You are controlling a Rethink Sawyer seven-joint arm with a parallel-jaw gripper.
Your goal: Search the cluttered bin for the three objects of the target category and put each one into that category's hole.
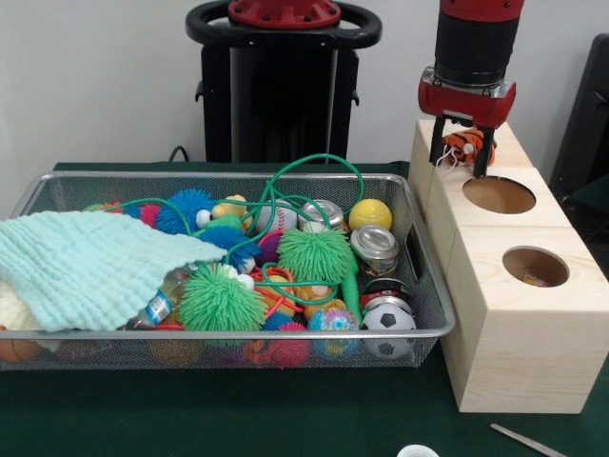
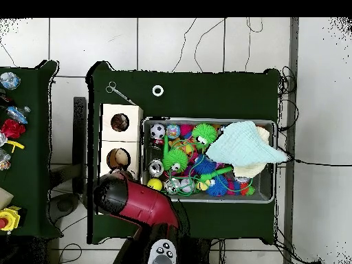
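Gripper (image 1: 459,148) hangs over the far end of the row of boxes (image 1: 519,314), fingers open around a small orange striped toy (image 1: 466,145), looks like a plush tiger. It's resting on the wood, just behind the big hole (image 1: 499,194). The far box's own opening is hidden behind the gripper in the front view and under the arm (image 2: 134,203) overhead, so can't say which hole it's aiming at.

Boxes: three pale wooden cubes, touching, in a line just beside the bin (image 1: 430,286). Two holes visible, the wider in the middle box, the smaller hole (image 1: 535,266) in the near one, something colourful inside it.

Bin sits on the green bench (image 1: 228,414), long side facing the camera, packed full. Mint cloth (image 1: 90,262) draped over one end, covering whatever is under it, so searching there would need it moved.

Counts, what shows:
- green spiky balls: two (image 1: 221,300)
- blue spiky balls: two (image 1: 186,209)
- cans: three (image 1: 375,246)
- yellow ball: one (image 1: 370,213)
- mini football: one (image 1: 389,317)
- green cord (image 1: 314,162): one, looped over the pile, could snag a lift

More toys underneath, too tangled to count. Loose on the bench: scissors (image 2: 120,91) and a tape ring (image 2: 158,90), well apart from the bin.
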